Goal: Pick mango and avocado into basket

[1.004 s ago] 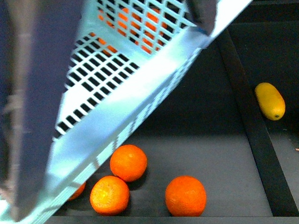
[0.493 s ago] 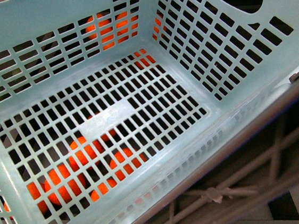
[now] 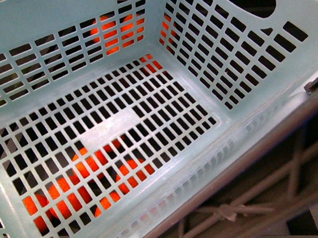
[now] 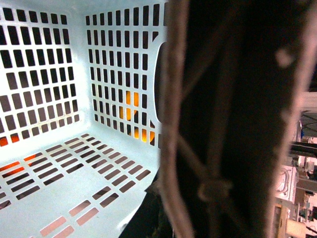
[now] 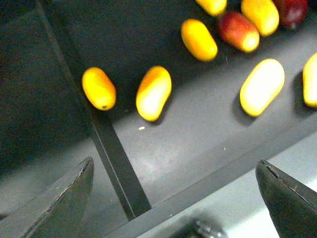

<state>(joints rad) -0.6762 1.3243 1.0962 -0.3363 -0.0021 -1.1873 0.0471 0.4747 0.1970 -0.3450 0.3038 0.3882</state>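
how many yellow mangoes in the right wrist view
7 mangoes: two by the black divider, two mid-shelf, two beyond beside red fruit, one cut off at the edge. Others may be hidden.

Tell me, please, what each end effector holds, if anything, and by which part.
The right end effector is open and empty. The left is out of view; the handle of the basket fills its camera, so probably that.

Shop produce display: dark divided bins (image 5: 198, 134), loose mangoes (image 5: 153, 93), oranges (image 3: 96, 166), turquoise shopping basket (image 3: 51, 16).
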